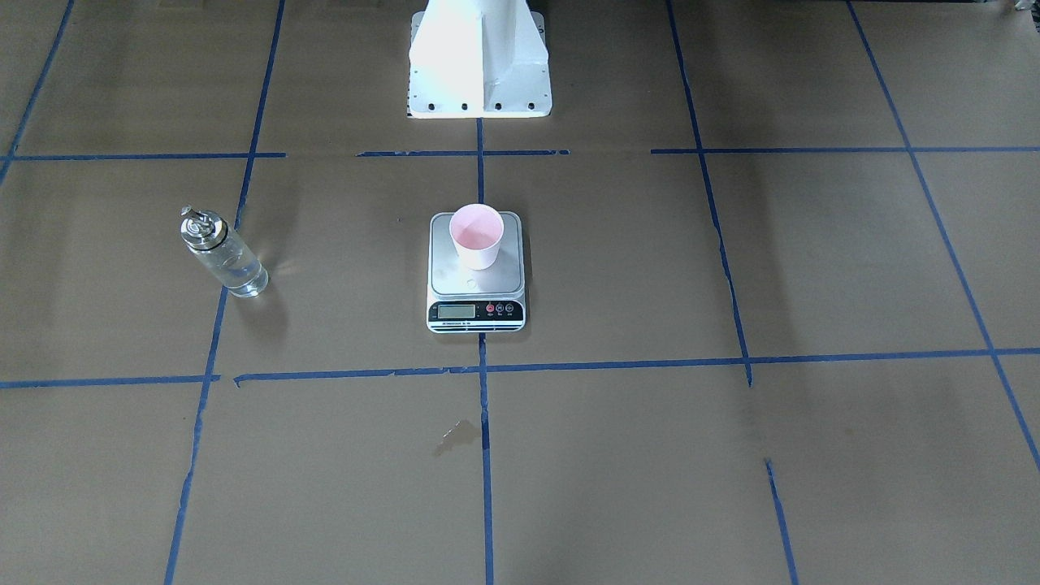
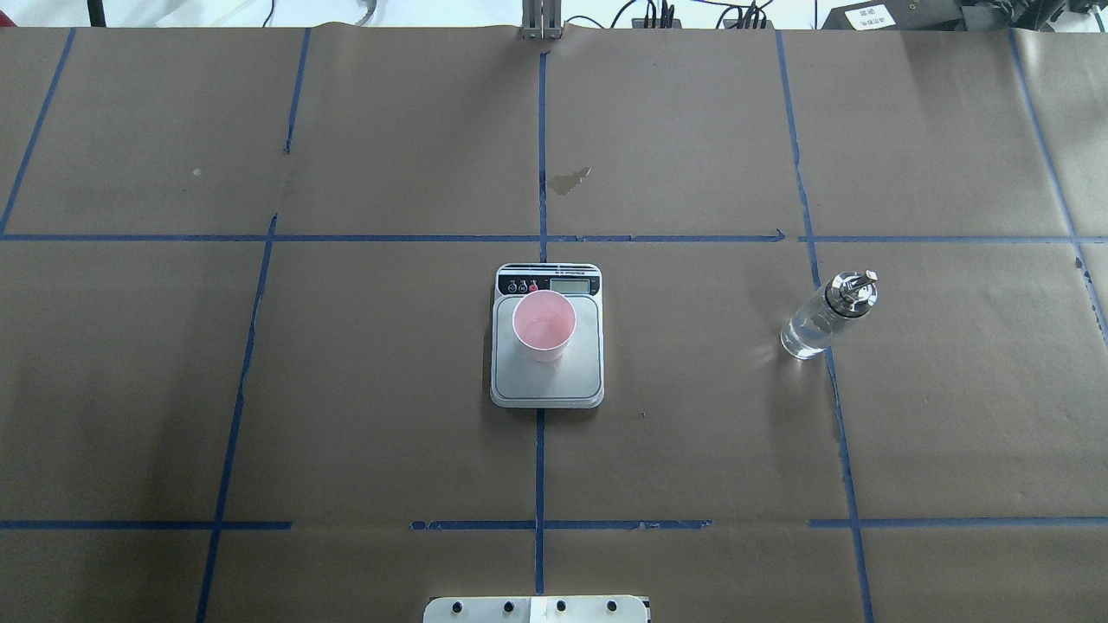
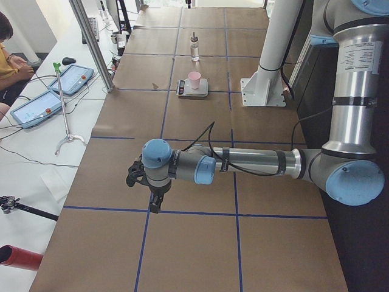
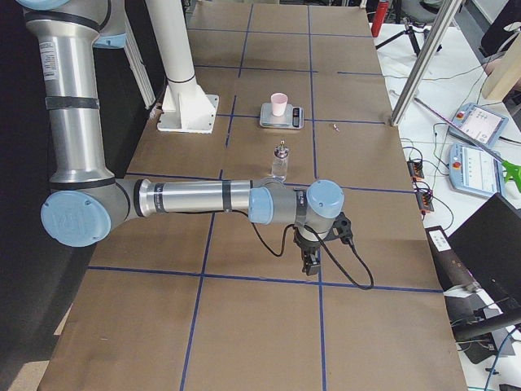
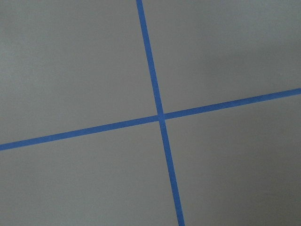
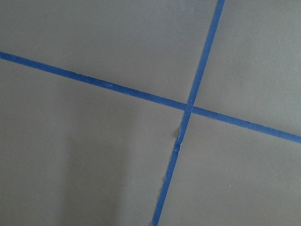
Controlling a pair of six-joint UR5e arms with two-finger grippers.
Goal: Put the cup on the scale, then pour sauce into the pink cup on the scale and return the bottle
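The pink cup (image 1: 477, 236) stands upright on the silver platform of the scale (image 1: 455, 280), towards its far end from the display; it also shows from overhead (image 2: 544, 325). Whether liquid is in the cup I cannot tell. The clear glass bottle (image 1: 223, 253) with its silver pourer cap stands upright on the table on my right side (image 2: 827, 316), clear sauce inside it. My left gripper (image 3: 155, 204) hangs over a tape cross far from the scale. My right gripper (image 4: 311, 265) hangs likewise at the other end. Whether either is open or shut I cannot tell.
The white robot base (image 1: 479, 65) stands behind the scale. Blue tape lines grid the brown paper table cover. A small dark stain (image 1: 455, 437) lies in front of the scale. An operator (image 3: 9, 55) and tablets (image 3: 73, 78) are beside the table.
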